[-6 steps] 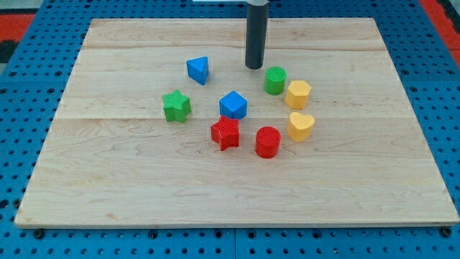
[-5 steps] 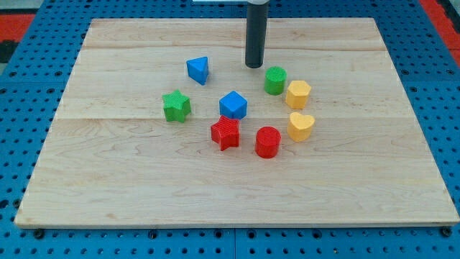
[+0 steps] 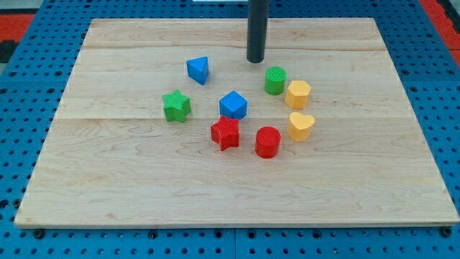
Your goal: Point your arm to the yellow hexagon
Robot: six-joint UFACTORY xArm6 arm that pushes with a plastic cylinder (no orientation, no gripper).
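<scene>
The yellow hexagon point(image 3: 297, 93) sits right of the board's centre, touching the green cylinder point(image 3: 274, 80) on its upper left. My tip point(image 3: 256, 60) rests on the board above and to the left of the green cylinder, apart from it and more than two blocks' widths from the yellow hexagon's far side. The dark rod rises straight out of the view's top.
A yellow heart point(image 3: 300, 125) lies below the hexagon, a red cylinder point(image 3: 267, 142) and red star point(image 3: 226, 132) further left. A blue block point(image 3: 233, 105) is central, a blue triangle point(image 3: 198, 70) upper left, a green star point(image 3: 176, 106) left. The wooden board point(image 3: 108, 187) lies on blue pegboard.
My tip has slid slightly toward the view's top and a touch right, away from the blocks. No block has moved.
</scene>
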